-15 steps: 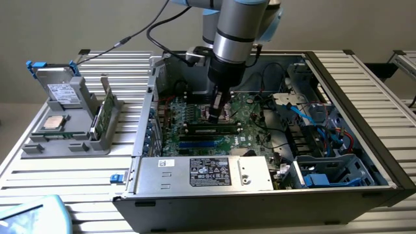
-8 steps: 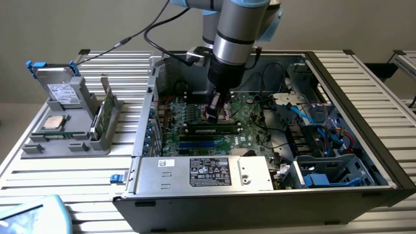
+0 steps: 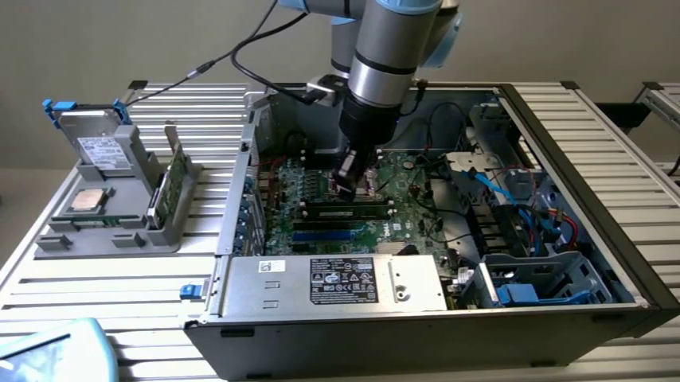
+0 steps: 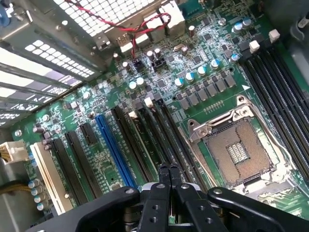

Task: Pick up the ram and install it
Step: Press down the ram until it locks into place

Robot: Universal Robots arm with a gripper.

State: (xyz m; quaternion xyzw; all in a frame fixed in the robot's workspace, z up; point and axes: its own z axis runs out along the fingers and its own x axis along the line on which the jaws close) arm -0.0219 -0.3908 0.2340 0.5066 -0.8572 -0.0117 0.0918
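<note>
My gripper (image 3: 348, 185) hangs inside the open computer case (image 3: 595, 167), low over the green motherboard (image 3: 409, 187). Its two black fingers are pressed together with nothing between them. In the wrist view the gripper (image 4: 169, 168) points at the long black memory slots (image 4: 159, 130) beside the processor socket (image 4: 236, 150). The ram (image 3: 343, 212), a slim green stick with a row of black chips, sits along the slots just in front of the fingertips in the exterior view. I cannot tell whether the fingertips touch it.
A grey rack (image 3: 107, 231) stands outside the case at the exterior view's left, with upright green boards (image 3: 170, 179), a hard drive (image 3: 101, 147) and a processor chip (image 3: 87, 201). The silver power supply (image 3: 340, 282) closes the case's near side. Cables (image 3: 531, 207) crowd its right part.
</note>
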